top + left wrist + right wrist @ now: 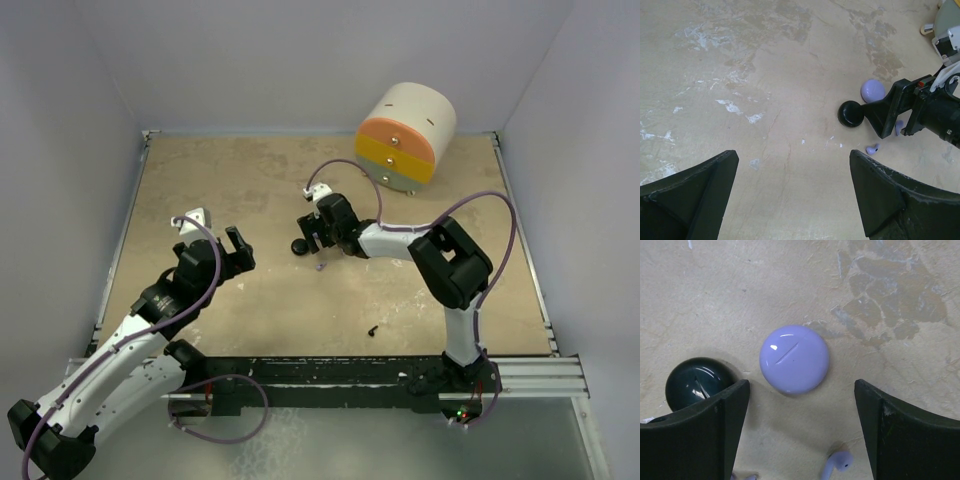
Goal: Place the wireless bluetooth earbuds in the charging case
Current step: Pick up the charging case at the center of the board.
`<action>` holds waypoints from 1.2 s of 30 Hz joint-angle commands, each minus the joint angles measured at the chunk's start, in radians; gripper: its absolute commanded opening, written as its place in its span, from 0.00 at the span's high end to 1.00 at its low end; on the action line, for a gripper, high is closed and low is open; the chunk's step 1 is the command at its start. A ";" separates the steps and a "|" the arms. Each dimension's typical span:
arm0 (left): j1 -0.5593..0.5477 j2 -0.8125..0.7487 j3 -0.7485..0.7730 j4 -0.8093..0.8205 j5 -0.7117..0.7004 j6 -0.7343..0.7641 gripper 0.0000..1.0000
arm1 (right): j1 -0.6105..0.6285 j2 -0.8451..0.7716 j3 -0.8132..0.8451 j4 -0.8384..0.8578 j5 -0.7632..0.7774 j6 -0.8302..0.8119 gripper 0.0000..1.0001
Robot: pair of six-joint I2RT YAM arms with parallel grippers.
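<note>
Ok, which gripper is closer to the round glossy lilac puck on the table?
Right. The right gripper hangs just above the round glossy lilac puck, open, with the puck framed between its fingers. The left gripper, also open, is well off toward the robot's left.

Black fingers [690,430], white-black arms [130,365], purple cables [488,194]

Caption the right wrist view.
Open right hand poised over the lilac puck, black puck beside one finger, lilac earbud at the bottom edge.
</note>
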 commanded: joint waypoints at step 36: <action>-0.001 0.019 0.031 0.031 -0.033 -0.034 0.14 | -0.017 -0.004 -0.025 0.137 -0.023 -0.026 0.58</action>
